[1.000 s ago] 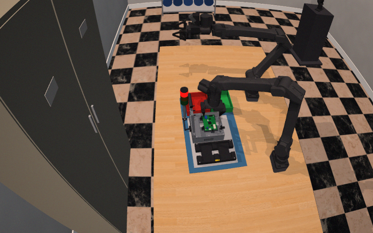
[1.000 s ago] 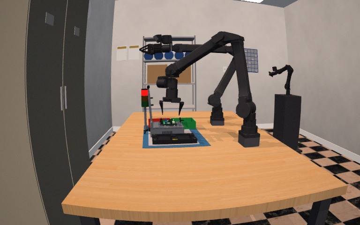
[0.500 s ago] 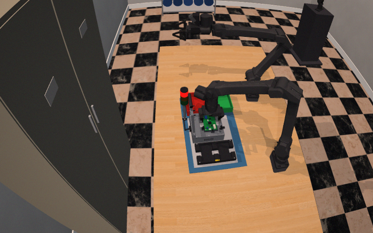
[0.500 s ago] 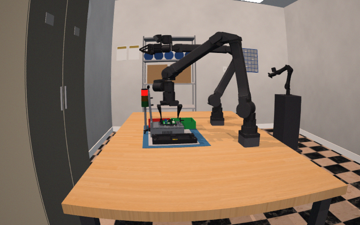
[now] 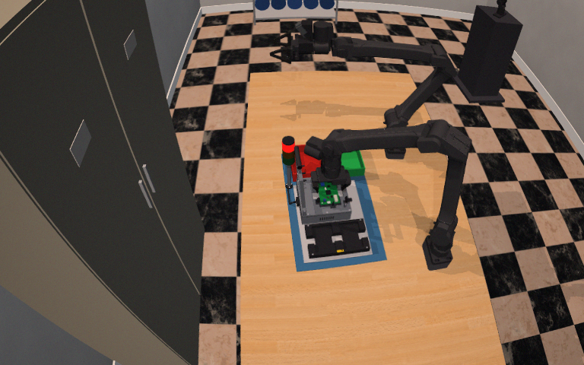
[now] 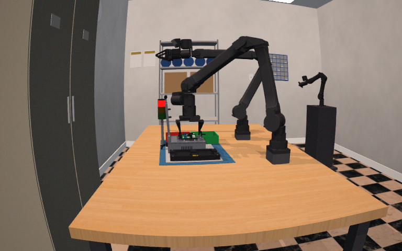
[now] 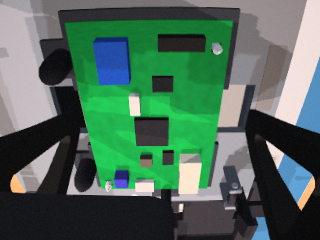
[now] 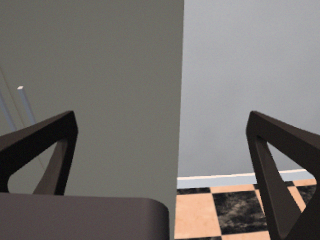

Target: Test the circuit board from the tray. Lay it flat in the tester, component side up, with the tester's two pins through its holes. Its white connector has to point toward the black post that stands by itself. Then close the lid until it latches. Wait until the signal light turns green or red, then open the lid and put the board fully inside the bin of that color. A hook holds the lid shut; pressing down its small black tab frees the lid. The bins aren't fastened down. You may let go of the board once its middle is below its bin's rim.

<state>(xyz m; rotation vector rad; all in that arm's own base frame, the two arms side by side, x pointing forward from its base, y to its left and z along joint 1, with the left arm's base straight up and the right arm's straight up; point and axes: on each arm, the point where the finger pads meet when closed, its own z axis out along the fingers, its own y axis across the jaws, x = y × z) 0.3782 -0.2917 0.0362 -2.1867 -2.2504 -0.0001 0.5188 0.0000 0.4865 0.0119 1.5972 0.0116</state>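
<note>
The green circuit board lies flat, component side up, in the grey tester. The heads of two pins show at opposite corners. Its white connector is at the lower right in the left wrist view. The lid stands open and upright. The signal light is lit red. My left gripper is open, pointing down, fingers on either side of the board. My right gripper is open and empty, high beyond the table's far end.
The red bin stands behind the tester, partly hidden by my left arm. The green bin is beside it. The black tray, without a board, lies in front of the tester. The signal light and raised lid rise at the tester's left edge.
</note>
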